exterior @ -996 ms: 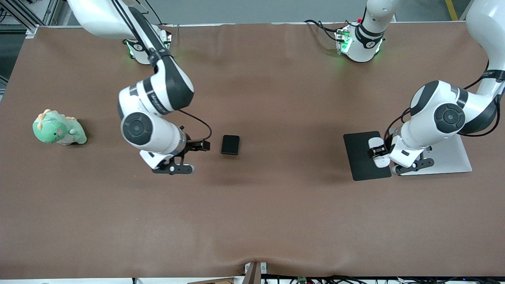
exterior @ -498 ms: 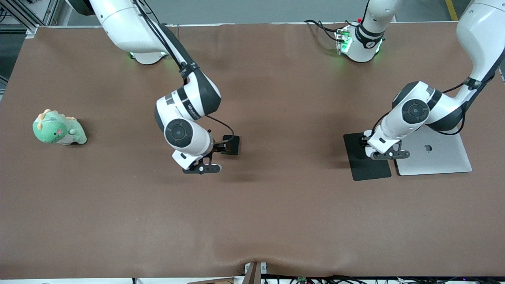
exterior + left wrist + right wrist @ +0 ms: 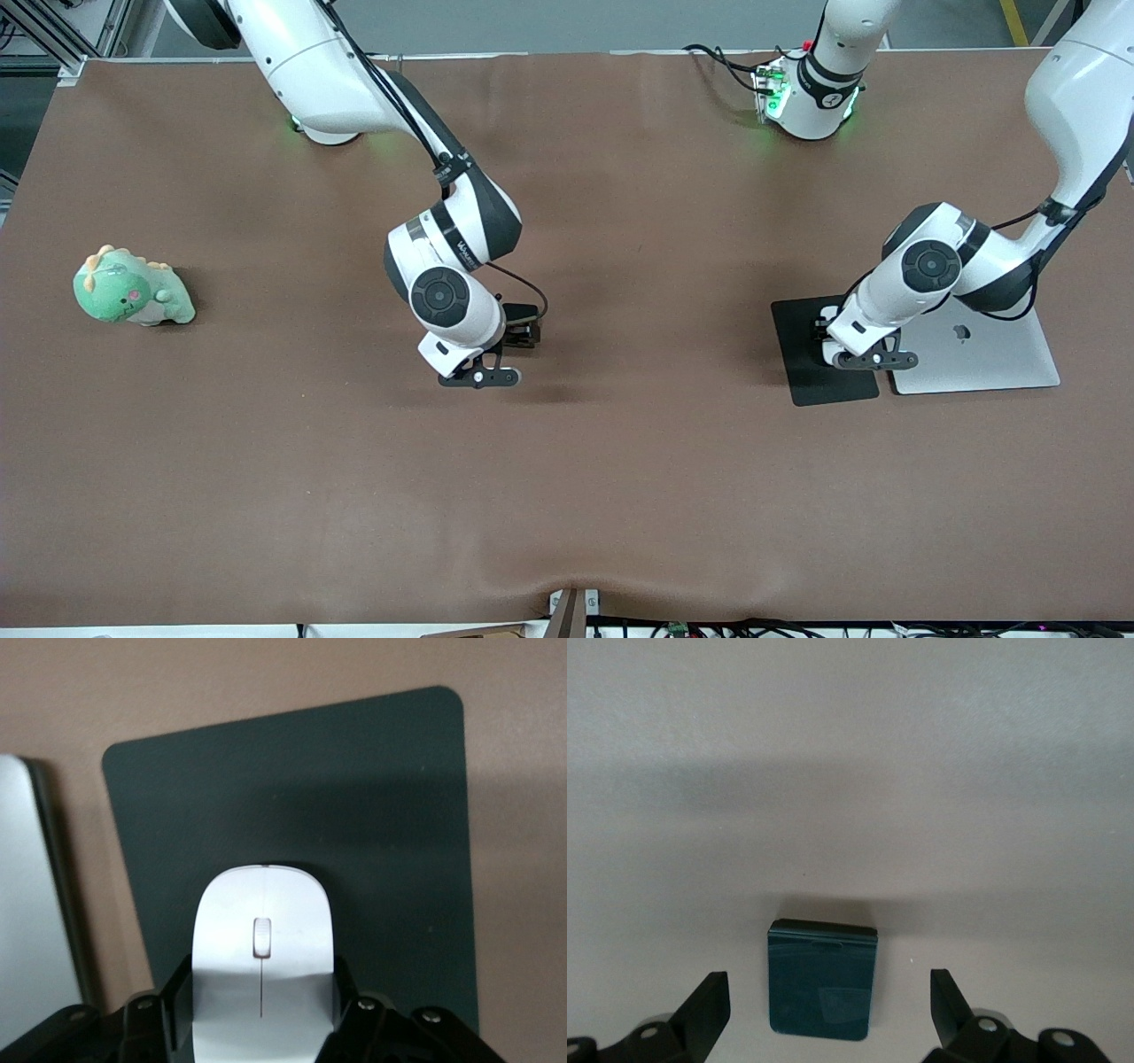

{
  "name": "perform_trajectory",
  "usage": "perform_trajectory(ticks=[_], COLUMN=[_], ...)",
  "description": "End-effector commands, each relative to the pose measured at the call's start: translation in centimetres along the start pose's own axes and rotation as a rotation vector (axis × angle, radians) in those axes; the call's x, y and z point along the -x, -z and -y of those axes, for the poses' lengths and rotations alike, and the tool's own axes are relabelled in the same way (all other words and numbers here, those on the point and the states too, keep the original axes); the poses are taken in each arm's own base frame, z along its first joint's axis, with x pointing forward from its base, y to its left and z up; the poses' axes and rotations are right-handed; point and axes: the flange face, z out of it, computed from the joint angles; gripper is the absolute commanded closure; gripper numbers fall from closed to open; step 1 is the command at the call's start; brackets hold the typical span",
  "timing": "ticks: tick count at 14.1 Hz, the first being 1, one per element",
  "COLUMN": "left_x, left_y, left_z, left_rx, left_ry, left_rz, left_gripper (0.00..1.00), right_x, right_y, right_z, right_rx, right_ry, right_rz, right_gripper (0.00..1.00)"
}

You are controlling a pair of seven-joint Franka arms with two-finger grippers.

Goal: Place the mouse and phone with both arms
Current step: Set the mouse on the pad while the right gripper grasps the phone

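Note:
The white mouse (image 3: 263, 943) is gripped at its sides by my left gripper (image 3: 263, 1005), which is shut on it. It hangs just over the black mouse pad (image 3: 802, 377), beside the laptop; the arm hides most of it in the front view. The small black phone (image 3: 822, 979) lies flat on the brown table near the middle. My right gripper (image 3: 828, 1014) is well above it and open, one finger (image 3: 709, 1005) on each side with a gap to the phone. In the front view only a corner of the phone (image 3: 524, 312) shows past the right hand.
A closed silver laptop (image 3: 992, 359) lies beside the mouse pad toward the left arm's end. A green dinosaur toy (image 3: 131, 288) sits at the right arm's end. The brown cloth (image 3: 567, 496) covers the whole table.
My right arm has swung toward the table's middle and now has its open gripper over the phone. My left arm lowered the mouse toward the mouse pad.

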Motion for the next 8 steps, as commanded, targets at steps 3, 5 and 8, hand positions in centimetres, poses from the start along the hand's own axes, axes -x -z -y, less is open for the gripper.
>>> perform_trajectory(ticks=[3, 5, 8], left_x=[-1.7, -2.4, -3.3], left_y=[0.2, 0.8, 3.4], left_z=[-1.4, -1.2, -0.3], left_rx=[-0.022, -0.028, -0.06], left_ry=[-0.029, -0.034, -0.014], left_rz=[-0.033, -0.049, -0.085], left_gripper=[0.0, 0.0, 0.0], right_x=[1.7, 1.8, 2.4], right_y=[-3.0, -3.9, -4.9], right_z=[0.0, -0.3, 0.6], right_rx=[0.005, 0.015, 0.02], right_ry=[-0.074, -0.117, -0.136], right_rz=[0.002, 0.014, 0.016], right_gripper=[0.0, 0.0, 0.0])
